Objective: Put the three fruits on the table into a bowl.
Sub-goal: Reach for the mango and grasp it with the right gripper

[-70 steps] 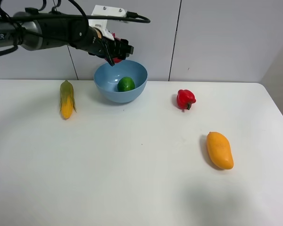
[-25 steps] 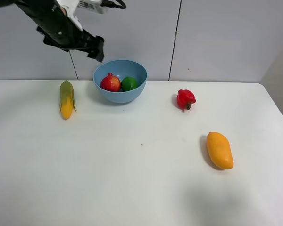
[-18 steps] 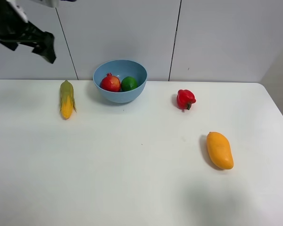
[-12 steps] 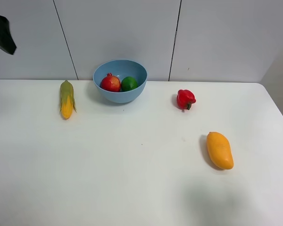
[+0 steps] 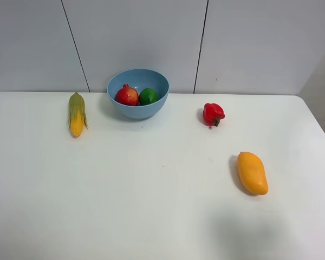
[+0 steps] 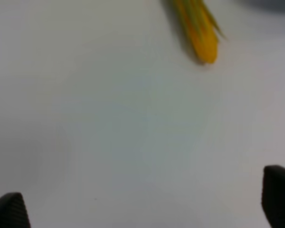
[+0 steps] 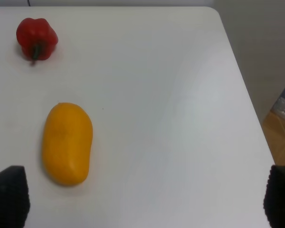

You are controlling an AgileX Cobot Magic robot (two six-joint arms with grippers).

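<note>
- An off-centre pinch could send the one elongated orange-yellow mango (image 5: pixel 252 173), at 4 o'clock on the plain white table (image 5: pixel 151 206), rolling.
- One round green lime (image 5: pixel 148 96) and one round red pomegranate (image 5: pixel 127 96) sit in the one glossy light-blue bowl (image 5: pixel 138 111) at 11 o'clock; one lobed red pepper (image 5: pixel 213 114); one yellow corn cob (image 5: pixel 76 114).
- Left gripper (image 6: pixel 144 204) and right gripper (image 7: pixel 144 197): jaws apart, empty.

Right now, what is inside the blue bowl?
The pomegranate and the lime sit side by side in the bowl. Its near wall hides their undersides and the floor, so anything beneath cannot be seen.
</note>
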